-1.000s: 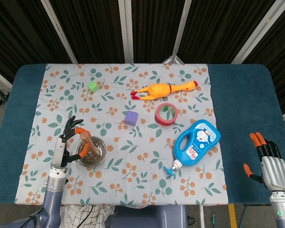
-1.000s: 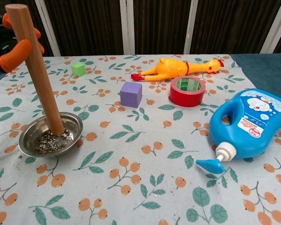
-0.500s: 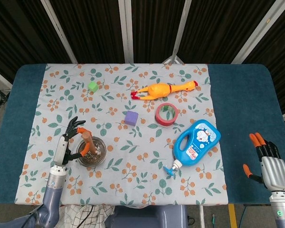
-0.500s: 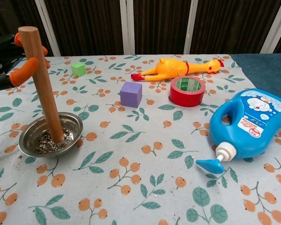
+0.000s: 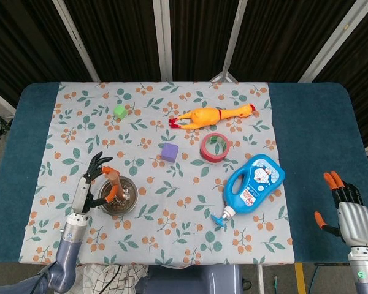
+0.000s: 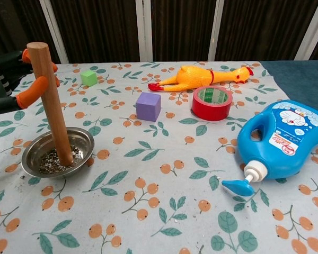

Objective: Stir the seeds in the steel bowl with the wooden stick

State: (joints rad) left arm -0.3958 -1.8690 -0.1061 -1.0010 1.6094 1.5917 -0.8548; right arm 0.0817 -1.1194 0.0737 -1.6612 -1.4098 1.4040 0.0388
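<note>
The steel bowl [image 6: 34,159] [image 5: 126,202] with dark seeds sits at the table's front left. A wooden stick [image 6: 51,100] [image 5: 114,181] stands nearly upright in it, its lower end in the seeds. My left hand [image 6: 13,84] [image 5: 93,184] holds the stick near its top between orange-tipped fingers, from the bowl's left side. My right hand [image 5: 346,208] hovers over the table's right front corner, fingers apart and holding nothing; the chest view does not show it.
A purple cube [image 6: 148,106], red tape roll [image 6: 212,103], yellow rubber chicken [image 6: 201,76] and green cube [image 6: 88,78] lie behind the bowl. A blue detergent bottle [image 6: 281,138] lies on its side at the right. A few seeds are spilled left of the bowl.
The stick's top has moved right and lower as my left hand dropped, and its foot has shifted slightly inside the bowl. The right hand has stayed put.
</note>
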